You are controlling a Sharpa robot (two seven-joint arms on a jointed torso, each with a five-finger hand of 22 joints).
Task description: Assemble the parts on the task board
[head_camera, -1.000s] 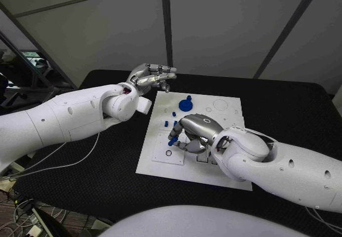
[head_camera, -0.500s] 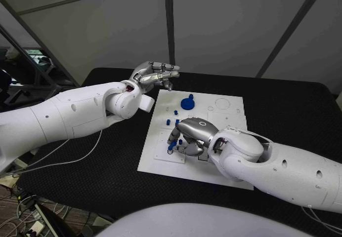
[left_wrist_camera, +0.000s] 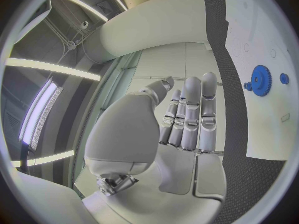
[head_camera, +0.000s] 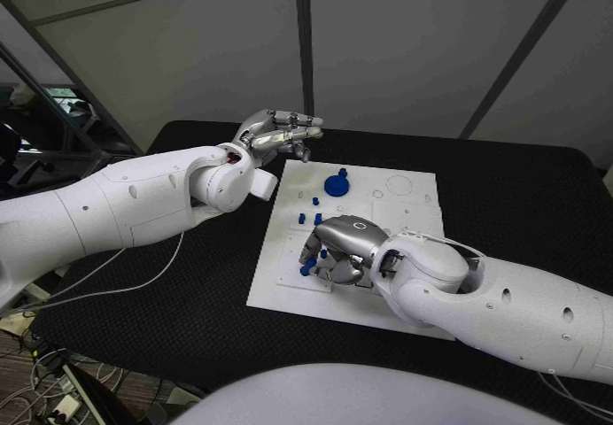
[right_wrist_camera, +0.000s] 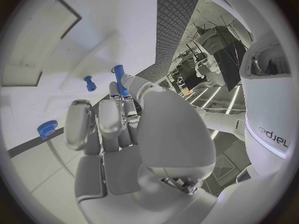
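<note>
**Operator:** Fingers first: what are they on?

**Spotter:** Fingers [right_wrist_camera: 118, 92] of your right hand [head_camera: 343, 248] pinch a blue peg [right_wrist_camera: 119, 79], its tip held low over the near left part of the white board [head_camera: 407, 310]. From the head view I judge it is held over a hole and not seated yet, though the hand hides the hole itself.

**Operator:** And the left?

**Spotter:** Your left hand [head_camera: 275, 133] hangs above the board's far left corner, fingers straight, close together and holding nothing.

**Operator:** How far along am I?

**Spotter:** Early to middle, I'd say. You have a blue gear [head_camera: 335, 187] standing at the far end with a small blue knob [head_camera: 343, 171] just beyond it, and a few short pegs [head_camera: 315, 204] upright mid-board. Several outlines at the far right look unfilled, so you have more to place.
</note>
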